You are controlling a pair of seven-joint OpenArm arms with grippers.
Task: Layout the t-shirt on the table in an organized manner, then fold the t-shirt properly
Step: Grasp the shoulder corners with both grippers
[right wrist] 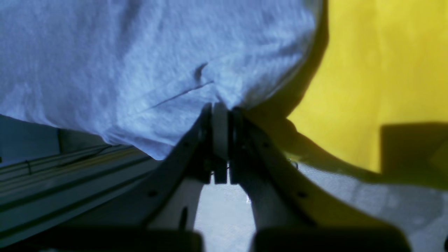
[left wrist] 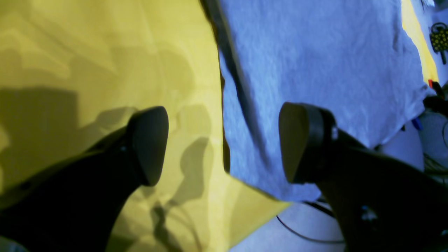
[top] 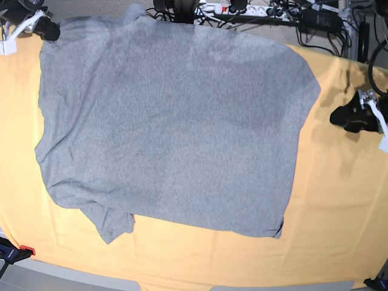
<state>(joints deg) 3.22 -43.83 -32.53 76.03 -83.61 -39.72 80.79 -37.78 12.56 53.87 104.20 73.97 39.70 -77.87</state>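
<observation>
Grey heathered cotton covers most of what we can see from the base view: the t-shirt [top: 176, 121] lies spread flat on the bench [top: 339, 206], plain side up, no lettering showing. It fills the middle and the whole stretch out toward 9 and 12 o'clock, with its far edge hanging a bit past the bench's back edge. One sleeve [top: 112, 224] sticks out at about 7 o'clock, a little rumpled. The straight edge at 3 o'clock runs pretty clean down to a corner near 5 o'clock.

Our right pincer [top: 48, 30] sits up at 11 o'clock in the base view, right on the shirt's corner. In the right wrist view its jaws are pressed together with a pinch of the grey fabric [right wrist: 157, 70] between them, so it's clamped on the t-shirt.

Our left pincer [top: 351, 118] is at 3 o'clock, just off the shirt's edge, over bare orange-yellow cloth. Its fingers [left wrist: 148, 143] stand wide apart with nothing between them, one over the bench cloth and one over the shirt.

Beyond the back edge there's a power strip [top: 233, 9] and a tangle of cables [top: 315, 21] at 12 to 1 o'clock.
</observation>
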